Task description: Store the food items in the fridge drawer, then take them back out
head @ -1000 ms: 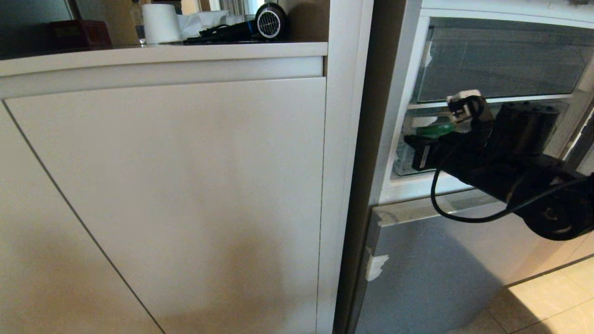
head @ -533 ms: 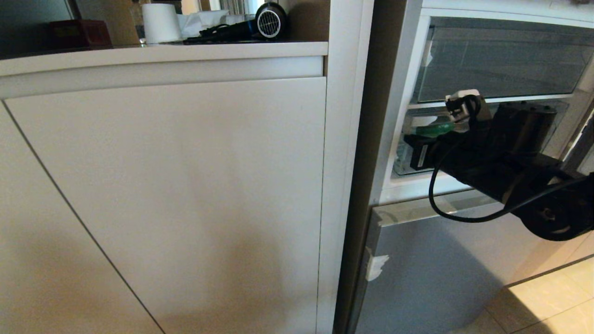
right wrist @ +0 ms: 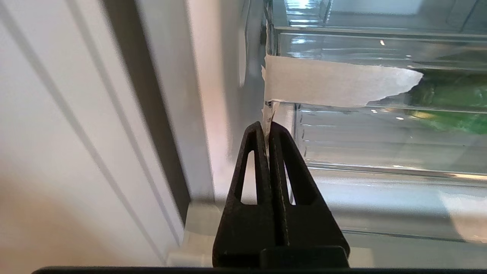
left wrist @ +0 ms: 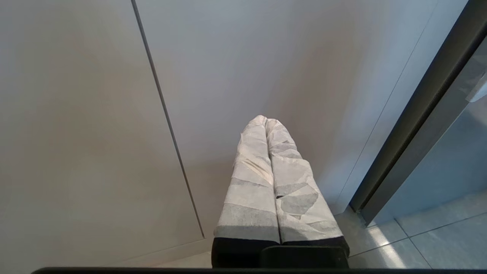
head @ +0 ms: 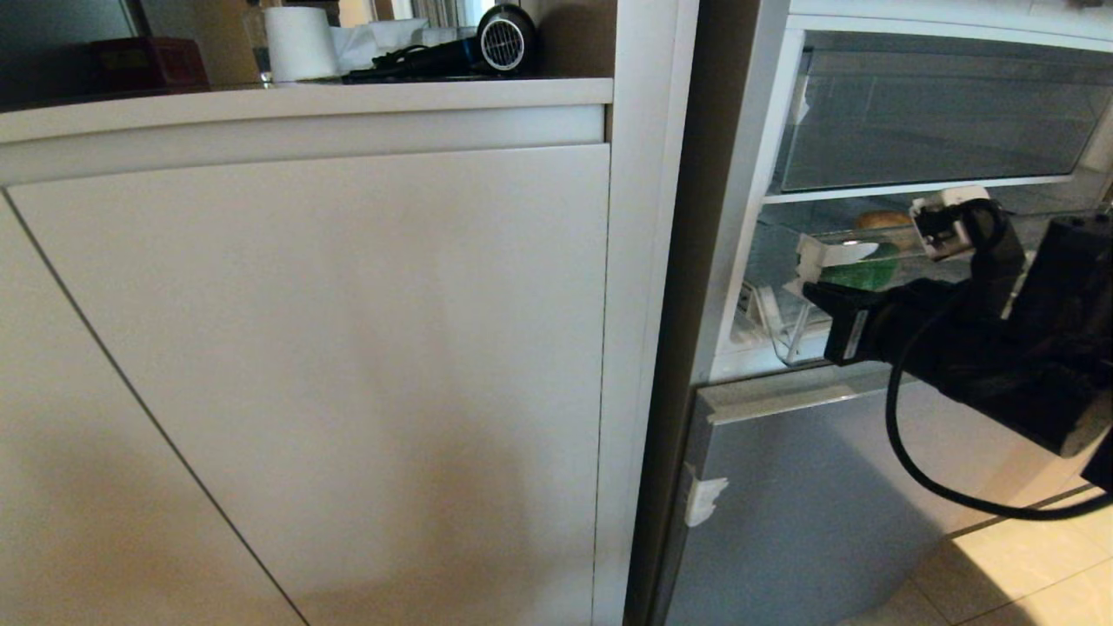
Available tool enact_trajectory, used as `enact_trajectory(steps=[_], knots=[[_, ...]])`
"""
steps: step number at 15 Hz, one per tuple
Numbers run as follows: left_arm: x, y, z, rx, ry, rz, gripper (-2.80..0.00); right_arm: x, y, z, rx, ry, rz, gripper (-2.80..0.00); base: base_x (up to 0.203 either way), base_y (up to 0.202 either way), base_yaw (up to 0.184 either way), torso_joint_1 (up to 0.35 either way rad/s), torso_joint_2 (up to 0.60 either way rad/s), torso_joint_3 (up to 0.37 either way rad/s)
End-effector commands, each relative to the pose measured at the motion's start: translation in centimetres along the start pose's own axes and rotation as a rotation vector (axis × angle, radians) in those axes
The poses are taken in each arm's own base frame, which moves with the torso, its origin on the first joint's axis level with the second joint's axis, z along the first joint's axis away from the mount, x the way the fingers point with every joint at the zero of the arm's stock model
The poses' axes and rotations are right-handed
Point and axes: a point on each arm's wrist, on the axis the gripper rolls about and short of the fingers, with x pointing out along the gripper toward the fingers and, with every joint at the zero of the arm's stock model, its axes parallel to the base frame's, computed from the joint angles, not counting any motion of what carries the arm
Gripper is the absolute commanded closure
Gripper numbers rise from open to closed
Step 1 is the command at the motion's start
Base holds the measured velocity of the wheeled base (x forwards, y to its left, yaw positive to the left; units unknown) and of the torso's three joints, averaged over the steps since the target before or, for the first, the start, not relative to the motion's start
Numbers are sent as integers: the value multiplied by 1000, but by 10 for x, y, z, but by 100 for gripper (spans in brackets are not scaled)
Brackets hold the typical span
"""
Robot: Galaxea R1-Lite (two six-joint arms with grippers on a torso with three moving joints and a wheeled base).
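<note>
Right end effector [right wrist: 268,127] is pressed together, pinching the tape tab [right wrist: 271,110] at the front corner of the clear drawer bin [right wrist: 380,140]; you should pull straight out and level so the tab doesn't tear; green pepper [head: 861,275] and tan lump [head: 883,219] sit inside the bin; left end effector [left wrist: 266,123] parked, pressed together, by the cabinet door [left wrist: 266,57].

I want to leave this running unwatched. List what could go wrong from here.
1. The right gripper seems shut on only a thin tape tab at the bin's corner. The tab could tear or peel, and the pull would be lost.
2. That grip is at one corner, so the bin may skew and jam.
3. The pepper and the tan lump lie loose inside and may roll with a jerk.
The left gripper idles by the cabinet.
</note>
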Motion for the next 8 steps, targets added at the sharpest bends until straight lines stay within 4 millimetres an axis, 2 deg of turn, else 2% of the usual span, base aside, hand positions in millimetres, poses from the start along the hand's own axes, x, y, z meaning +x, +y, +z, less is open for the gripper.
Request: enact_trajectory(steps=[1,5,8], knots=[[0,0,0,0,1,0,0,-39,8,10,4,-54,32,0,0,0,0,0,0,0],[0,0,0,0,1,0,0,-76,23,7,11,-65,52,0,0,0,0,0,0,0],[0,0,0,0,1,0,0,-96,26,10,15,-73,63,0,0,0,0,0,0,0]])
